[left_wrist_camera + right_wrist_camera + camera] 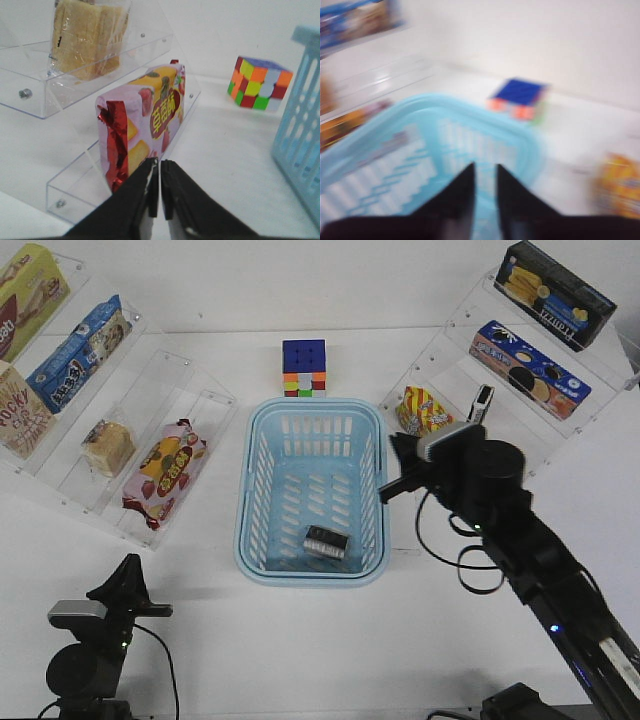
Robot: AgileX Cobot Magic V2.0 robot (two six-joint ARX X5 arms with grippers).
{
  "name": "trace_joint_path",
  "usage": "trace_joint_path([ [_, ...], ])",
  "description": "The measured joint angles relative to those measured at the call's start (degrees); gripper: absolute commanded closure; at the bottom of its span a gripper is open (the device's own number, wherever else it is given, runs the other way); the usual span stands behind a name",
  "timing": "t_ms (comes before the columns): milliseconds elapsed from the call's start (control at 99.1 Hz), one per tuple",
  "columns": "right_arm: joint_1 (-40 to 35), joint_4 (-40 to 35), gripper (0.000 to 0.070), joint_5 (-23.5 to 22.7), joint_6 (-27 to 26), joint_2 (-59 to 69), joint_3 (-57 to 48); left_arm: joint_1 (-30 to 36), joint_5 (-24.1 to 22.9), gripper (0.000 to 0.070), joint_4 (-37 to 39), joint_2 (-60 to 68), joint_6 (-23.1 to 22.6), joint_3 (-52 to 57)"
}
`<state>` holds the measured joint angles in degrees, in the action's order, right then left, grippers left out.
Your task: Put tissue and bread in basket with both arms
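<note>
With one tissue (326,542) lying in the basket (258,540), the bread (108,446) left of it remains to be fetched by the left gripper (160,192), seen pressed together.

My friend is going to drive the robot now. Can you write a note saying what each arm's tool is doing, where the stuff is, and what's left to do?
Left tool: shut, holding nothing, down near the table's front-left, facing the strawberry snack bag.
Right tool: nearly shut, empty, over the basket's right rim; its wrist view is blurred.
Tissue: one pack lies on the basket floor. A second pack stands on the right shelf.
Bread: on the left shelf, untouched.
Done: tissue in the basket.
Left: the left arm should probably fetch the bread and put it in the basket.
</note>
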<state>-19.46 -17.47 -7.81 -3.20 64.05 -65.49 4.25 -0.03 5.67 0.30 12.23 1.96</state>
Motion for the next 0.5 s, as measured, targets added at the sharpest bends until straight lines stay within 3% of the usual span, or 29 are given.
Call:
trace_joint_path([
  [131,3.5,6.4,0.0700,2.3,0.0,-8.5,8.0,0.0,0.0,0.0699,0.9,0.0,11.2,0.5],
  [242,4.5,16.8,0.0700,2.0,0.0,-17.4,21.0,0.0,0.0,0.0699,-4.3,1.6,15.8,5.5],
  [353,5.3,25.4,0.0700,4.4,-0.4,-26.1,33.1,0.0,0.0,0.0699,-8.0,6.0,15.3,14.8],
  [505,5.5,22.9,0.0700,5.0,-2.8,-29.0,37.4,0.0,-1.5,0.0699,-14.4,18.4,6.8,27.4],
])
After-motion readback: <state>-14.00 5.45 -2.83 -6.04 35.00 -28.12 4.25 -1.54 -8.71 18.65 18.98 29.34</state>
